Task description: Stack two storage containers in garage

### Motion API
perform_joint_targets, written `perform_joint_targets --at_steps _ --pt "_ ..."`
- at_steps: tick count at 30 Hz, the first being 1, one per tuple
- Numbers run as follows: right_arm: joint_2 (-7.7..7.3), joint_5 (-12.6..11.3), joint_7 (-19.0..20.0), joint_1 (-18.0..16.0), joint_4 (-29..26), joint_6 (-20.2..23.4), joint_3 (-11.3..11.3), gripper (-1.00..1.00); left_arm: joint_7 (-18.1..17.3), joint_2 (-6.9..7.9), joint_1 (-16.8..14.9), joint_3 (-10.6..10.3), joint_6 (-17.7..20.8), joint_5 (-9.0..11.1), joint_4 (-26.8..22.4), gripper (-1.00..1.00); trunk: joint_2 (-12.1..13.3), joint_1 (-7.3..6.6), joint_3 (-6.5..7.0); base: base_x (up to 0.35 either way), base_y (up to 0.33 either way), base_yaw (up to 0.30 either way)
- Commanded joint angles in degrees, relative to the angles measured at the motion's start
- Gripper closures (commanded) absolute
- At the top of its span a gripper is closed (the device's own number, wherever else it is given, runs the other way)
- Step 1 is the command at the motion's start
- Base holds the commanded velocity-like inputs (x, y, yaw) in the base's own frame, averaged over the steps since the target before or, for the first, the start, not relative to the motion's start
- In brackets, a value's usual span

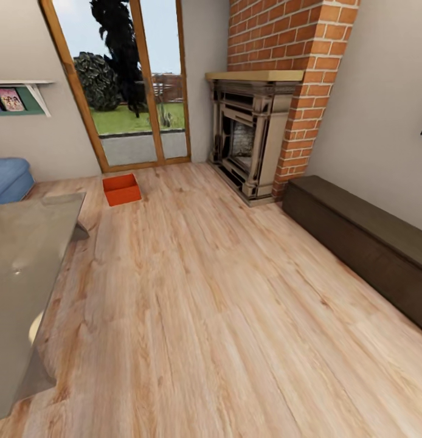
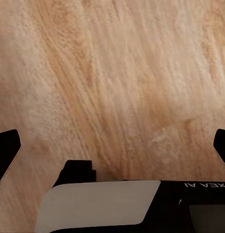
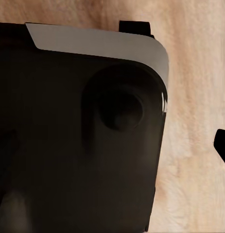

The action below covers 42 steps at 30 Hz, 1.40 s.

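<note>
— Left end effector (image 2: 112,145) first: what did it have?

— Nothing. Its two dark fingertips (image 2: 6,148) stood wide apart at the edges of the left wrist view, with bare light wood plank floor (image 2: 117,73) between them. I'd judge it hung idle because the robot was travelling rather than reaching.

— And across the room, from the left?

— At the far left sat a rounded blue sofa (image 1: 9,177) under a wall shelf of magazines (image 1: 19,97). In front of it was a glossy grey glass-topped desk (image 1: 25,267), carrying nothing I could make out. Next came the orange-red rectangular plastic storage container (image 1: 121,189), open side up on the plank floor, just before the wood-framed glass doors (image 1: 123,85). It was well apart from the robot, so a drive toward it seemed the step in hand. I saw one bin; the second I couldn't place.

— Further right?

— The brick fireplace (image 1: 259,121), then a long dark brown low bench (image 1: 363,243) against the beige wall.

— The right end effector?

— I couldn't tell. The right wrist view looked over the robot's black, rounded body (image 3: 83,136), with one dark fingertip (image 3: 222,145) at the edge. That suggested the arm was tucked in for driving.
</note>
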Motion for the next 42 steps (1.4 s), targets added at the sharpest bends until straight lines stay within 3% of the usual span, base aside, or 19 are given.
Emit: perform_joint_targets --at_steps 1,19,33,42 --pt "-0.02 0.0 0.2 -0.1 0.1 -0.2 0.3 -1.00 0.3 0.01 0.0 -0.5 -0.2 0.5 0.1 -1.00 0.0 0.03 -0.04 0.343 0.000 0.254" --pt "0.04 0.0 0.2 -0.1 0.1 -0.2 0.3 -1.00 0.3 -0.03 0.0 -0.5 -0.2 0.5 0.1 -1.00 0.0 0.03 -0.04 0.343 -0.005 0.254" --pt "-0.02 0.0 0.2 -0.1 0.1 -0.2 0.2 -1.00 0.3 0.01 0.0 -0.5 -0.2 0.5 0.1 -1.00 0.0 0.03 -0.04 0.344 -0.118 0.254" --pt "-0.08 0.0 0.2 -0.1 0.1 -0.2 0.2 -1.00 0.3 -0.01 0.0 -0.5 -0.2 0.5 0.1 -1.00 0.0 0.03 -0.04 0.343 -0.142 0.074"
